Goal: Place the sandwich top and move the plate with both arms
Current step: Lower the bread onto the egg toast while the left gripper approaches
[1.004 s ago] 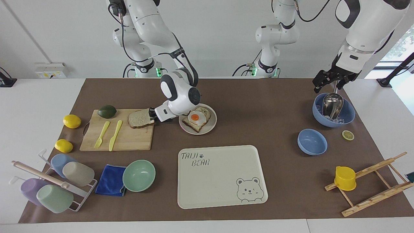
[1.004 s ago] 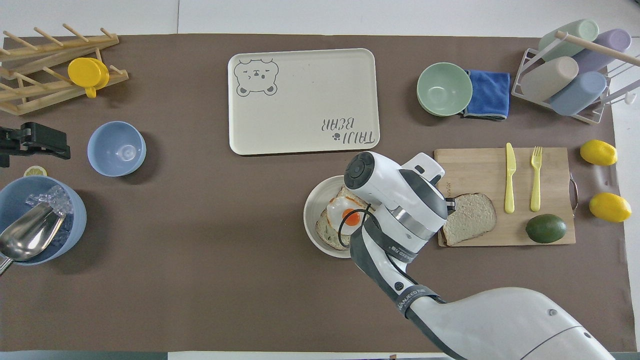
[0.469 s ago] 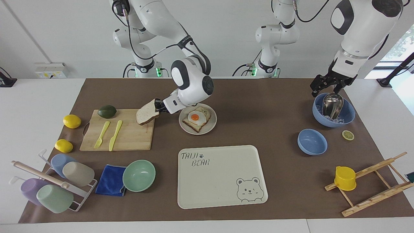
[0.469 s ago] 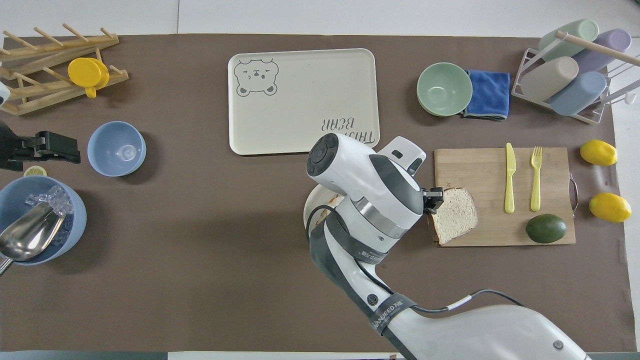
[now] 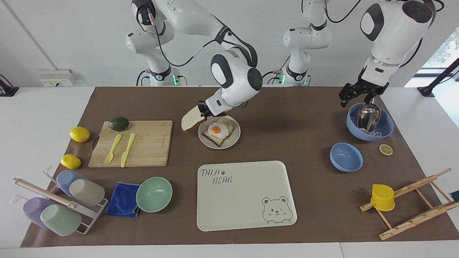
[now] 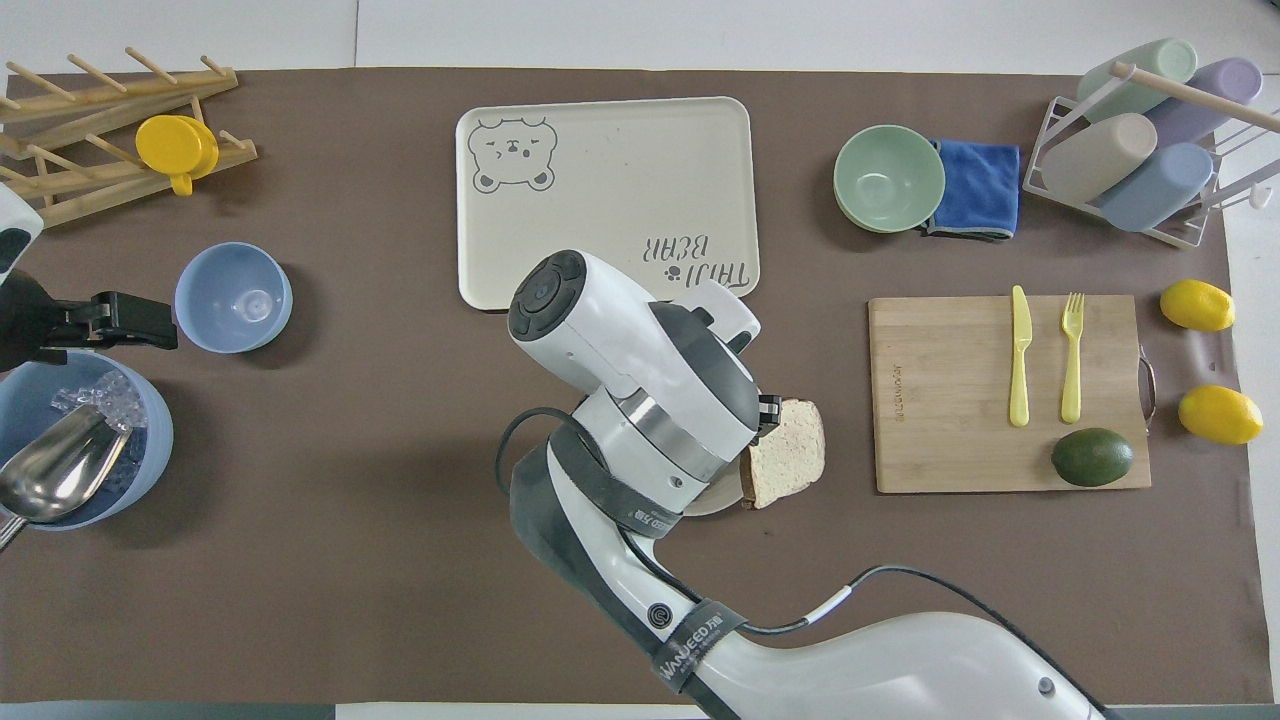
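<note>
My right gripper [image 5: 203,110] is shut on one edge of the sandwich top [image 5: 189,121], a plain pale slice with a brown crust. It holds the slice tilted in the air, beside the plate's [image 5: 235,138] edge toward the cutting board. The small round plate carries a toast slice with a fried egg [image 5: 217,130]. In the overhead view the right gripper [image 6: 768,412] and the slice [image 6: 790,452] show, and the arm hides nearly all of the plate [image 6: 712,502]. My left gripper [image 5: 358,96] hangs over the ice bowl [image 5: 385,126] and waits.
A wooden cutting board [image 5: 147,150] holds a yellow fork, a yellow knife and an avocado [image 5: 118,123]. The cream bear-print tray [image 5: 247,208] lies farther from the robots than the plate. A mint bowl [image 5: 154,194], a blue cloth, a cup rack, lemons and a small blue bowl [image 5: 346,157] stand around.
My right gripper lifted the bread slice off the cutting board and carried it up and sideways to the plate's edge. My left gripper drifted a little, still over the ice bowl.
</note>
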Tool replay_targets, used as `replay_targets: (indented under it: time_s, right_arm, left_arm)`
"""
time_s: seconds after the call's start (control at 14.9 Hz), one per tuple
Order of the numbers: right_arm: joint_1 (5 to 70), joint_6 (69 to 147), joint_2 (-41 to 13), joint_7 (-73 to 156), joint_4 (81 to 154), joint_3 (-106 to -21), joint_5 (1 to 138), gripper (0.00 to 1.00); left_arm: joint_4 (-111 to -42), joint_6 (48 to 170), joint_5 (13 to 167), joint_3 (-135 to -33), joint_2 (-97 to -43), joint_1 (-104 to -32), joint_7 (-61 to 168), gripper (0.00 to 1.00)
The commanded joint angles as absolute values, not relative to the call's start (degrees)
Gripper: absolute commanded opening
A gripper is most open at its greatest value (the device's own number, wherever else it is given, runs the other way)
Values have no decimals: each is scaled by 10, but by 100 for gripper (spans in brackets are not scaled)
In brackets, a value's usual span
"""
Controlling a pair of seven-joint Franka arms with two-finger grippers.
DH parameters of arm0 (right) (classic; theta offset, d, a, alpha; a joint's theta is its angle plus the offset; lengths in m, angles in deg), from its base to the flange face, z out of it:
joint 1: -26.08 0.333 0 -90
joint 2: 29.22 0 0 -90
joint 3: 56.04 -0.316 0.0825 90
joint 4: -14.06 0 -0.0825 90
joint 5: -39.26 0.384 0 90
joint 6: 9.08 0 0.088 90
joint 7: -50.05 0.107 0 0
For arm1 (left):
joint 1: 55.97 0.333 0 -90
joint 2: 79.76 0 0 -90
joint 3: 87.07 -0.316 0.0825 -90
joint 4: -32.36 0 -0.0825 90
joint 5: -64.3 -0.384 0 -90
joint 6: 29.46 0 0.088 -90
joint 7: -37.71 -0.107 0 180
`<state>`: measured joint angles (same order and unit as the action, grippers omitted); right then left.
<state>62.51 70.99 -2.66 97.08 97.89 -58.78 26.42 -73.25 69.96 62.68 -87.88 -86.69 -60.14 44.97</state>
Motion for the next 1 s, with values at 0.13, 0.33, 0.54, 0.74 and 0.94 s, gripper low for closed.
replay_targets:
  time_s: [0.13, 0.33, 0.54, 0.74, 0.94]
  right_arm:
    - [619, 750, -10, 994, 959, -589, 301, 0]
    - [624, 802, -7, 997, 960, -589, 321, 0]
    - [627, 812, 0, 997, 948, -589, 323, 0]
    - [623, 874, 1, 1011, 959, -589, 348, 0]
    - [613, 896, 1, 1045, 969, -589, 376, 0]
  left_arm:
    - [-770, 726, 637, -879, -892, -605, 444, 100]
    - [-788, 735, 637, -880, -901, -606, 444, 100]
    - [-790, 735, 637, -880, -903, -607, 444, 100]
    - [-794, 736, 638, -879, -904, -607, 445, 100]
    - [-799, 737, 652, -879, -902, -609, 444, 100]
